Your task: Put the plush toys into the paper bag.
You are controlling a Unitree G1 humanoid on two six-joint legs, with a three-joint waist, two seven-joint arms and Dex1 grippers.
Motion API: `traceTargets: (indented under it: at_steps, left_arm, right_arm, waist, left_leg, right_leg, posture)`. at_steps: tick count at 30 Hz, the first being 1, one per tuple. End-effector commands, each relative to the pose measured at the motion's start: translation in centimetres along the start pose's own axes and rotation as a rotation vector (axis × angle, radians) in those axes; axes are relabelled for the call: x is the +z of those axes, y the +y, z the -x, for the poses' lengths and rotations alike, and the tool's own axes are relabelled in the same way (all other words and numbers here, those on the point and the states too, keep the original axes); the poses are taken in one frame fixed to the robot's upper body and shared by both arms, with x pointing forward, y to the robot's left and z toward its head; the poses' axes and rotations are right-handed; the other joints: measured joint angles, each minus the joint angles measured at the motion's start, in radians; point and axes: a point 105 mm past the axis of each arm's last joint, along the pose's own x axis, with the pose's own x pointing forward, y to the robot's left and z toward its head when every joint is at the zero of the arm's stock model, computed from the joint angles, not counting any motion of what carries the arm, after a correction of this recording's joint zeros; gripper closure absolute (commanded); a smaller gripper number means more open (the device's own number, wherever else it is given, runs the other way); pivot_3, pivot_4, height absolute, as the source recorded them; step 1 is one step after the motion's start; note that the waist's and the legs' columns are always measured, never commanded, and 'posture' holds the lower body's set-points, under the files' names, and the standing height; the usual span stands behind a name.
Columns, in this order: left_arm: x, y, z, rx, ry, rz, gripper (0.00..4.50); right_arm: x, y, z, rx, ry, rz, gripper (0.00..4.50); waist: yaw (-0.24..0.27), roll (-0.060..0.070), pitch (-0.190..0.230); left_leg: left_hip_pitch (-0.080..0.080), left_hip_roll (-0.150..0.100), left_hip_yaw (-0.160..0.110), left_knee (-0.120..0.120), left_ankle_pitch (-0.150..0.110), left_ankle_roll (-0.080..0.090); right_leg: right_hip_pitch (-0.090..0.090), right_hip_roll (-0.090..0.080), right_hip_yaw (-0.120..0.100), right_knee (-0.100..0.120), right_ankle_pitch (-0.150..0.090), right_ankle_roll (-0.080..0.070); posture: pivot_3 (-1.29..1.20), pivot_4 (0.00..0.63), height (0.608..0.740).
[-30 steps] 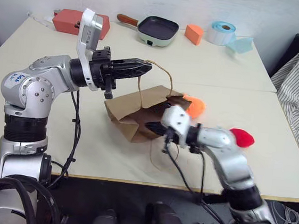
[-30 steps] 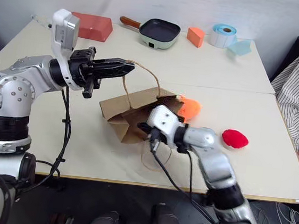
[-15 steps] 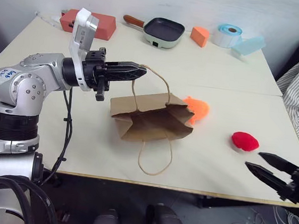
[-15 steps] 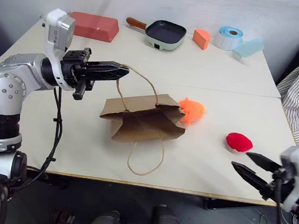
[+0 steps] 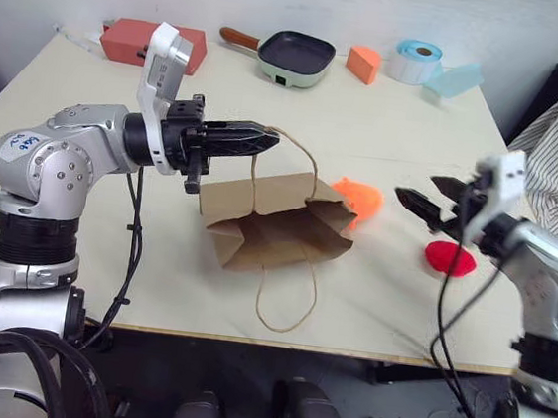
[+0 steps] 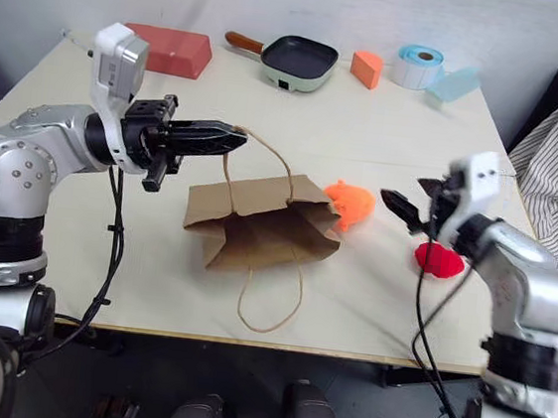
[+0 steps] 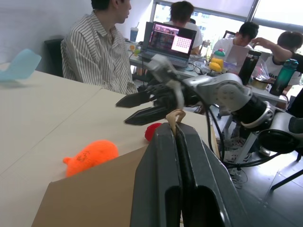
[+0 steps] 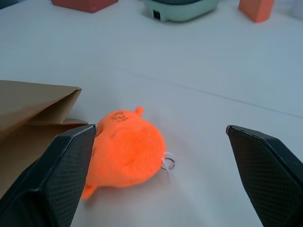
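We judge the step in hand to be the pickup of the orange plush toy (image 8: 125,149), which lies on the counter (image 5: 398,311) just beside the mouth of the paper bag (image 5: 273,218). To do it well, we would bring the right hand (image 5: 438,201) down and in so the two fingers straddle the toy's fat middle, not its thin limbs, and close gently, since soft stuffing squashes and can slip out of a shallow pinch. We would also keep the nearer finger off the bag's edge, which sits close beside the toy, so the paper is not dragged or folded shut.

Our right hand hovers above the counter with its fingers spread wide, holding and touching nothing; in its wrist view the orange toy sits between the two fingertips but farther off. The red plush toy (image 5: 451,258) rests on the counter below that hand, well apart from the bag.

Our left hand (image 5: 256,138) has its fingers pressed together on the bag's cord handle (image 5: 295,151), lifting the loop so that side of the bag's mouth is raised. The bag itself lies on the counter, with neither toy in it.
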Motion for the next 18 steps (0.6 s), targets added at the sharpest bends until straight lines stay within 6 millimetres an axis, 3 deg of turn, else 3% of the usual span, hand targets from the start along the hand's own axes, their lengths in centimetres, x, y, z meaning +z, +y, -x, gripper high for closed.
traceTargets:
  at_steps: [1,5,8,11,14,18]
  left_arm:
    - [1.0,-0.6,-0.2,-0.006,-0.021,-0.069,4.5]
    - [1.0,-0.6,-0.4,-0.002,-0.022,-0.084,4.5]
    - [1.0,-0.6,-0.4,0.001,-0.02,-0.089,4.5]
    - [1.0,-0.4,-0.3,0.006,-0.023,-0.088,4.5]
    - [0.9,-0.3,-0.4,0.007,-0.026,-0.083,4.5]
    - [0.8,-0.1,-0.9,0.005,-0.034,-0.077,4.5]
  right_arm:
    - [-2.4,0.1,-2.6,-0.01,0.118,-0.016,0.03]
    - [-4.1,0.9,-5.3,-0.01,0.169,0.007,0.2]
    - [-4.3,0.3,-5.9,-0.061,0.154,0.038,1.0]
    - [-3.0,-0.2,-5.9,-0.098,0.073,0.059,1.95]
    - [-1.2,-0.4,-4.6,-0.077,0.0,0.048,2.93]
    - [2.5,-1.3,-0.5,-0.126,-0.148,0.128,4.01]
  waist:
    - [0.001,0.0,0.0]
    - [0.0,0.0,0.0]
    - [-0.004,0.0,0.0]
    - [-0.004,0.0,0.0]
    - [-0.001,0.0,0.0]
    - [0.007,0.0,0.0]
  left_leg:
    - [0.0,0.0,0.0,0.0,0.0,0.0]
    - [-0.003,0.0,-0.001,0.0,0.0,0.0]
    - [-0.003,0.0,-0.001,0.001,0.0,0.001]
    - [-0.002,0.0,-0.002,0.001,0.0,0.001]
    - [-0.002,0.0,-0.001,0.001,0.0,0.001]
    - [-0.007,0.0,-0.004,0.001,0.0,0.001]
  right_leg:
    - [0.0,0.0,0.0,0.0,0.0,0.0]
    - [-0.001,0.0,-0.001,0.002,0.0,0.0]
    - [-0.001,-0.001,-0.001,0.003,0.0,0.0]
    - [-0.001,-0.001,-0.001,0.004,0.0,0.0]
    - [0.0,-0.001,-0.001,0.004,0.0,0.0]
    - [-0.002,-0.001,-0.003,0.002,0.0,0.0]
  posture:
    - [0.0,0.15,0.74]
    - [0.0,0.15,0.74]
    - [0.0,0.15,0.74]
    - [0.0,0.15,0.74]
    - [0.0,0.15,0.74]
    - [0.0,0.15,0.74]
